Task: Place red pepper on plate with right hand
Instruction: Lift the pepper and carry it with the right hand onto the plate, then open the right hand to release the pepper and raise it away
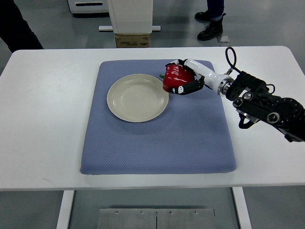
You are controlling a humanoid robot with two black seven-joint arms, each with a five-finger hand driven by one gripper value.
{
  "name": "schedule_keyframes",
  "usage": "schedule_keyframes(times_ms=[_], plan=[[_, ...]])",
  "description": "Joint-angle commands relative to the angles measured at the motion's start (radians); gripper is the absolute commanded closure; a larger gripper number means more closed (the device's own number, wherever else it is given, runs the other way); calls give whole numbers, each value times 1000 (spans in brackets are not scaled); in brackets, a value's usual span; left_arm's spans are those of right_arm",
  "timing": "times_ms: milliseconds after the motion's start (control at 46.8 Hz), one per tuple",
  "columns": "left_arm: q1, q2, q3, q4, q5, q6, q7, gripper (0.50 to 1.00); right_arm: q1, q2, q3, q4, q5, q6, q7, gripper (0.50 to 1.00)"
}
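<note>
A red pepper [174, 78] with a green stem sits at the right rim of a cream plate [137, 98], which lies on a blue mat [157, 138]. My right hand [182, 76] reaches in from the right edge, its white and black fingers [187, 88] curled around the pepper from above and below. Whether the pepper rests on the mat or hangs just above it cannot be told. The plate holds nothing. The left arm does not show.
The mat lies on a white table [43, 119]. Beyond the table's far edge stand a white pedestal with a cardboard box [132, 40] and a person's legs and boots [210, 26]. A dark trouser leg shows at the top left.
</note>
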Motion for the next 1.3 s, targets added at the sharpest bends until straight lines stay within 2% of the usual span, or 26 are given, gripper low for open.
schedule_keyframes(times_ms=[0,599,791,963,984,1005,1070,1134,1219,1262,1283], plan=[[0,0,0,0,0,0,0,500,6,25,14,1,0,-1,-11,1000],[0,0,0,0,0,0,0,500,5,191,24,0,-2,-2,-3,1000],[0,0,0,0,0,0,0,500,-23,191,22,-11,-5,-4,-11,1000],[0,0,0,0,0,0,0,500,-46,191,21,-51,-5,-45,-23,1000],[0,0,0,0,0,0,0,500,-49,191,21,-52,-5,-47,-23,986],[0,0,0,0,0,0,0,500,-51,191,21,-52,-5,-51,-23,932],[0,0,0,0,0,0,0,500,-54,191,21,-52,-3,-56,-23,881],[0,0,1,0,0,0,0,500,-54,191,22,-51,-3,-59,-23,787],[0,0,0,0,0,0,0,500,-57,191,22,-49,-2,-59,-23,643],[0,0,0,0,0,0,0,500,-55,191,22,-48,-2,-59,-23,514],[0,0,0,-2,0,0,0,500,-55,191,22,-46,-2,-59,-23,503]])
